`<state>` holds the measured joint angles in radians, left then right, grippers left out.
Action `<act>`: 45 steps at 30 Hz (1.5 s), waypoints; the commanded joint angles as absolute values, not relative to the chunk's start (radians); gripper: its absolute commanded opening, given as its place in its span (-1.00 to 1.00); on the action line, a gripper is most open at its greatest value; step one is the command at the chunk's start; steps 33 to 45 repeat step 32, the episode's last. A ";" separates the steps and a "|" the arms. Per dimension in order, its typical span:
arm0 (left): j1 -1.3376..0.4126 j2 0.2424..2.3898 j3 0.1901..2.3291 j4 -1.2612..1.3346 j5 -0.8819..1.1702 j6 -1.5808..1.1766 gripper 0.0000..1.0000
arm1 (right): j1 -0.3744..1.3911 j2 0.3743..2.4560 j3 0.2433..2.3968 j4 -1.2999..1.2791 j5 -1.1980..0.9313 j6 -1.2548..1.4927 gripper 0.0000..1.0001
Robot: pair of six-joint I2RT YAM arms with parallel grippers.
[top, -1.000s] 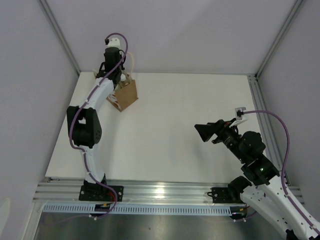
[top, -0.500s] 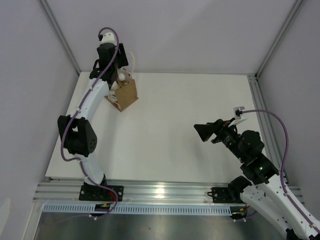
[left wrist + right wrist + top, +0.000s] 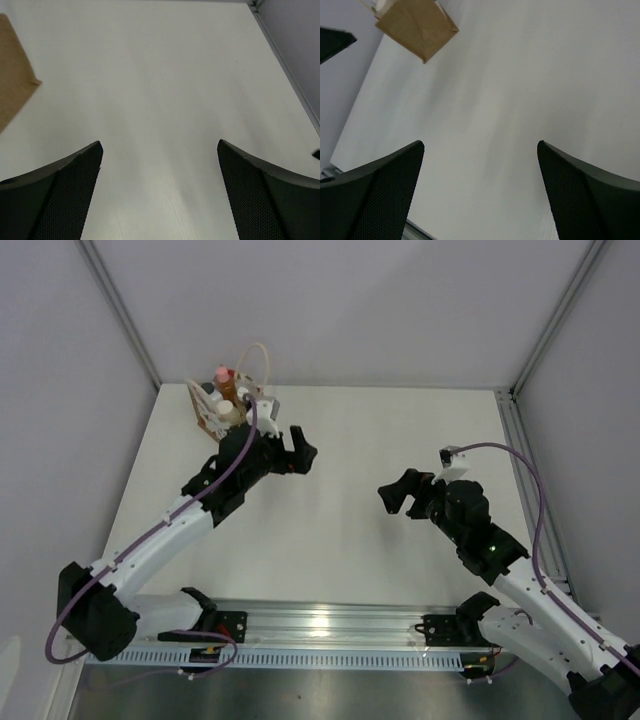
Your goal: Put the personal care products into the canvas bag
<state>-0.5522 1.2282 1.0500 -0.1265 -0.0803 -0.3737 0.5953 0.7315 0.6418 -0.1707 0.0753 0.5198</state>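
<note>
The canvas bag [image 3: 209, 412] stands at the table's far left corner, its lacy side facing left and a cream handle [image 3: 262, 362] looping up. Personal care products stick out of its top: a pink-capped amber bottle [image 3: 232, 390] and pale bottles [image 3: 233, 412]. My left gripper [image 3: 300, 452] hovers to the right of the bag, open and holding nothing. The left wrist view catches only a tan corner of the bag [image 3: 12, 85] beyond the left gripper [image 3: 160, 145]. My right gripper [image 3: 392, 490] is open over the table's right middle. From the right gripper [image 3: 480, 145] the bag [image 3: 417, 22] lies far ahead.
White table [image 3: 340, 530] with grey walls on three sides. An aluminium rail [image 3: 530, 470] runs along the right edge and another along the near edge by the arm bases. A dark finger [image 3: 332, 42] of the left gripper shows at the right wrist view's upper left.
My left arm has swung back from above the bag towards the table's middle and its gripper has opened. Bottles now show in the bag's top. The right gripper has opened wider and shifted slightly left.
</note>
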 commanded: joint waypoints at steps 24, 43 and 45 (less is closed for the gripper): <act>-0.828 0.653 0.575 0.107 0.020 -0.426 0.98 | 0.715 0.792 0.693 -0.129 0.204 0.453 0.99; -0.828 0.667 0.577 0.114 0.031 -0.428 0.99 | 0.716 0.769 0.680 -0.120 0.225 0.454 0.99; -0.828 0.667 0.577 0.114 0.031 -0.428 0.99 | 0.716 0.769 0.680 -0.120 0.225 0.454 0.99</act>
